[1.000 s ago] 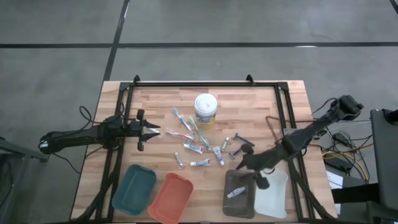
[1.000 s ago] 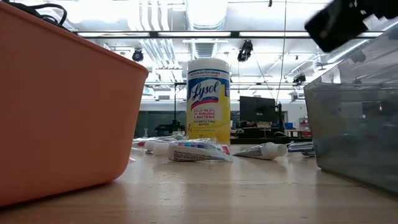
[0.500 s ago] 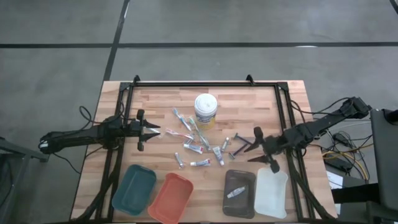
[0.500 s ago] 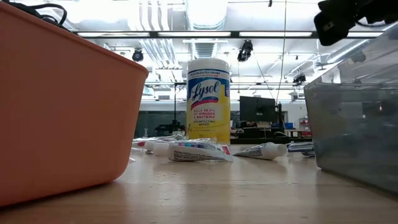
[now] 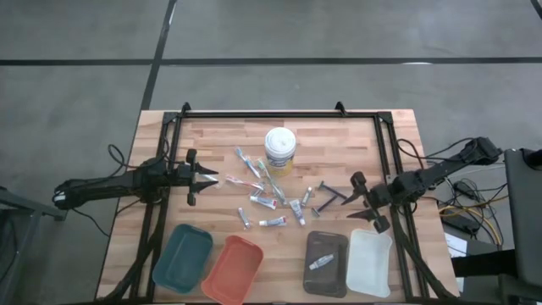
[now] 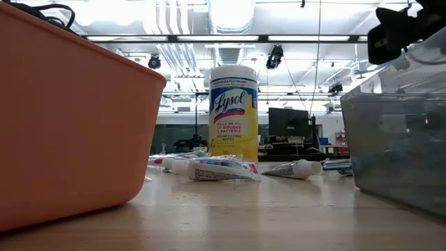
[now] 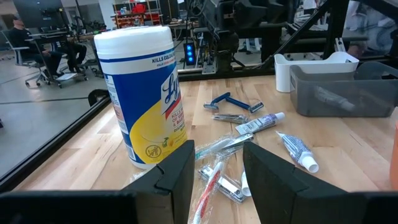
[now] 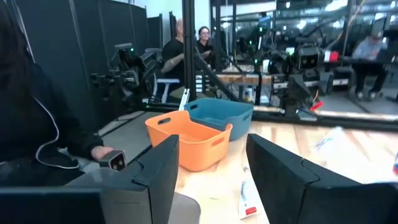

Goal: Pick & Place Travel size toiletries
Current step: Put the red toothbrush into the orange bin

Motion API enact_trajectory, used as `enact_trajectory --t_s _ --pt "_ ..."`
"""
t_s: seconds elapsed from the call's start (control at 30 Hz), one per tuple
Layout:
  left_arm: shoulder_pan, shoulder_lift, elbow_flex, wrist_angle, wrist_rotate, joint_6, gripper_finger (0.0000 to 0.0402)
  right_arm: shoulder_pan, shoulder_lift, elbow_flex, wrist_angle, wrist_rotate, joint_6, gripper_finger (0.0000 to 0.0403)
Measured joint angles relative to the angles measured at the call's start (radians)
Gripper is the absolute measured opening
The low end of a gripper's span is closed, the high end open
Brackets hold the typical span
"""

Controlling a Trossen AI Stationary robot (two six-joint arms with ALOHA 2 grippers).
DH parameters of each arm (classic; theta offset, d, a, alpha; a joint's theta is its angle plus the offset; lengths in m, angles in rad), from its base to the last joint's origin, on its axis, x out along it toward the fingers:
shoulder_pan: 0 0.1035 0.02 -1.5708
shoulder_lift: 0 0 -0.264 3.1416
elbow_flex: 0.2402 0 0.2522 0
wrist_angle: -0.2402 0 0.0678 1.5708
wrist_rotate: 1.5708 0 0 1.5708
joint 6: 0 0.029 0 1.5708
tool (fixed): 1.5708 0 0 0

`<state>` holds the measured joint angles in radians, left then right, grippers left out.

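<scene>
One tube (image 5: 321, 263) already lies in the grey tray (image 5: 325, 244) at five o'clock. Right fingers (image 5: 367, 203), spread and empty, have pulled back from above it; left fingers (image 5: 196, 177), also spread and empty, wait at nine. Remaining toiletries (image 5: 273, 200) stay scattered mid-worktop (image 5: 339, 140), so another pick looks next.

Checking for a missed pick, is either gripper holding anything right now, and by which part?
Nothing is held: the left gripper and right gripper are both open and empty.
</scene>
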<state>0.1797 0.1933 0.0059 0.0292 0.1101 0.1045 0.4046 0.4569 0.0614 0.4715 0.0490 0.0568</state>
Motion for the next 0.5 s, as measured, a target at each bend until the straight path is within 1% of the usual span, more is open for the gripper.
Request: enact_trajectory --t_s 0.1,0.27,0.5 --pt "0.0 0.0 0.0 0.0 0.0 0.0 0.0142 0.0 -0.058 -0.025 -0.019 -0.004 -0.057 0.0183" --pt "0.0 0.0 0.0 0.0 0.0 0.0 0.0142 0.0 -0.19 -0.035 -0.17 -0.005 -0.088 0.0183" --pt "0.0 0.0 0.0 0.0 0.0 0.0 0.0142 0.0 -0.408 -0.041 -0.312 -0.005 -0.142 0.0183"
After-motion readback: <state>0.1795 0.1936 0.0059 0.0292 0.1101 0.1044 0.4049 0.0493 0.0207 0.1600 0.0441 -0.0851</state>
